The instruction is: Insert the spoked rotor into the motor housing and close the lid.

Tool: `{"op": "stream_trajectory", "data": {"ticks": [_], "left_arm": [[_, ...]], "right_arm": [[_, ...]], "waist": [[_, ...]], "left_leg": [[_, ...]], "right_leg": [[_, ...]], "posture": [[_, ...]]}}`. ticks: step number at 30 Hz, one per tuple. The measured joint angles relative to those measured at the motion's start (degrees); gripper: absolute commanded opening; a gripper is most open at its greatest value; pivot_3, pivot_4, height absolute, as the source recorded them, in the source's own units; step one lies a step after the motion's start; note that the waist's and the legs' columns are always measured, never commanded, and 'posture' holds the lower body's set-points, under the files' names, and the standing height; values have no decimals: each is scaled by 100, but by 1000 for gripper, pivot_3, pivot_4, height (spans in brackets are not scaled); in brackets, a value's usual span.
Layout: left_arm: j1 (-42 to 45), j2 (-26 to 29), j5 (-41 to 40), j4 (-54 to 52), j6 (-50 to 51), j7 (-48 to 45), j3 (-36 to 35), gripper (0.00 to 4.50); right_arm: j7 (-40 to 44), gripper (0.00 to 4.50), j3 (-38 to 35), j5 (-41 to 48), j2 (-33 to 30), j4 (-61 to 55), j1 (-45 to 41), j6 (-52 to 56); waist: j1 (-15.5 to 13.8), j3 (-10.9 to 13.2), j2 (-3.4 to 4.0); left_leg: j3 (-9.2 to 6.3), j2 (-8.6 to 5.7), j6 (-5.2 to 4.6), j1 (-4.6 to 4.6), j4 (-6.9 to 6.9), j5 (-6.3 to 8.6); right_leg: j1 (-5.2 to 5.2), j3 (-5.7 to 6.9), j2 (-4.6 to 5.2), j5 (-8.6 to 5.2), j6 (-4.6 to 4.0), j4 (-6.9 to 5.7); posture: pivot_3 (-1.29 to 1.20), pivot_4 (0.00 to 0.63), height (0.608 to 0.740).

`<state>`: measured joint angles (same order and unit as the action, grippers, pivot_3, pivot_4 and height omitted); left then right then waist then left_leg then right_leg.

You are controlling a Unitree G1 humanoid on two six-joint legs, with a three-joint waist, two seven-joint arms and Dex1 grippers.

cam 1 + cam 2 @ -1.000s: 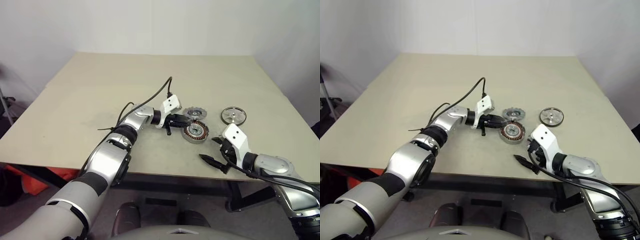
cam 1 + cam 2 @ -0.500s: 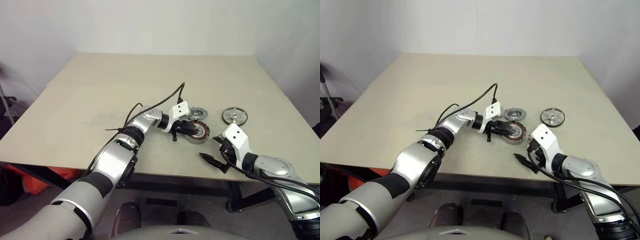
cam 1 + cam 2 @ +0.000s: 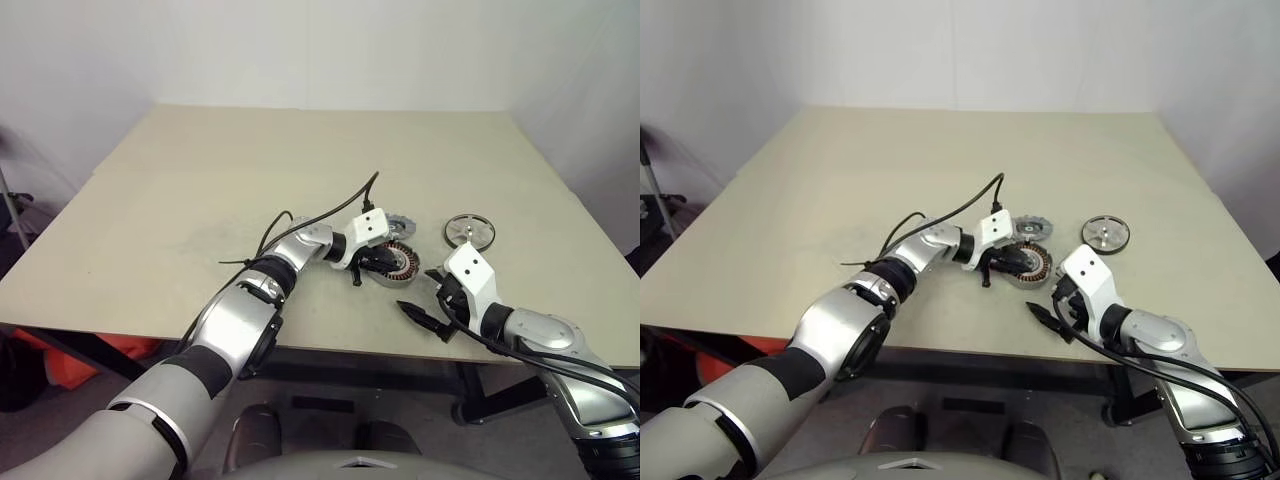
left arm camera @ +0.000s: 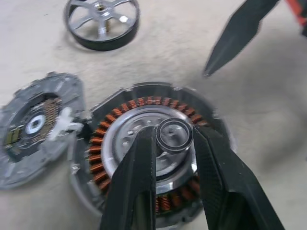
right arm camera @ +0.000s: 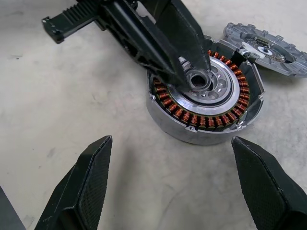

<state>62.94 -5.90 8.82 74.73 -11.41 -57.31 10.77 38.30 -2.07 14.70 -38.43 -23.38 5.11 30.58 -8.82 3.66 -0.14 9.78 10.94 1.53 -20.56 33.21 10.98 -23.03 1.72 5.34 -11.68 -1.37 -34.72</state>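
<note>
Bare test room, plain beige table [image 3: 200,200], blank white walls [image 3: 300,50]

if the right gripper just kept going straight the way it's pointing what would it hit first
Most likely the motor housing. The open right gripper points at it across bare table, nothing between. The left gripper, closed on the housing's small centre ring, sits above and slightly beyond; depth is uncertain.

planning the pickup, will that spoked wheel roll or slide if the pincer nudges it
The spoked wheel lies flat on the table, so it would probably slide, not roll. It looks like stiff metal. Its thin rim may be hard to pinch from above.
</note>
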Motion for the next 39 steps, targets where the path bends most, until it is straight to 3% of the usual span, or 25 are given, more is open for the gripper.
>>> {"op": "stream_trajectory", "data": {"ticks": [25,32,39], "left_arm": [[7,-104,213,113,-8,411,-2,797],[20,-71,236,115,-14,540,-30,3061],[32,-43,229,119,-41,665,-84,3061]], "right_arm": [[-48,4500,3,-2,30,0,-5,3],[-71,4500,3,-18,32,0,-33,3],[-87,4500,8,-68,32,3,-92,-3]], "waist": [[1,0,0],[1,0,0],[1,0,0]], "left_leg": [[-4,-1,-1,-2,0,0],[-6,-1,0,-1,0,0],[-12,-2,-4,-5,-1,3]], "right_leg": [[0,0,0,-1,2,2],[0,0,0,-1,3,2],[0,0,0,-2,4,4]], "posture": [[0,0,740],[0,0,740],[0,0,740]]}}
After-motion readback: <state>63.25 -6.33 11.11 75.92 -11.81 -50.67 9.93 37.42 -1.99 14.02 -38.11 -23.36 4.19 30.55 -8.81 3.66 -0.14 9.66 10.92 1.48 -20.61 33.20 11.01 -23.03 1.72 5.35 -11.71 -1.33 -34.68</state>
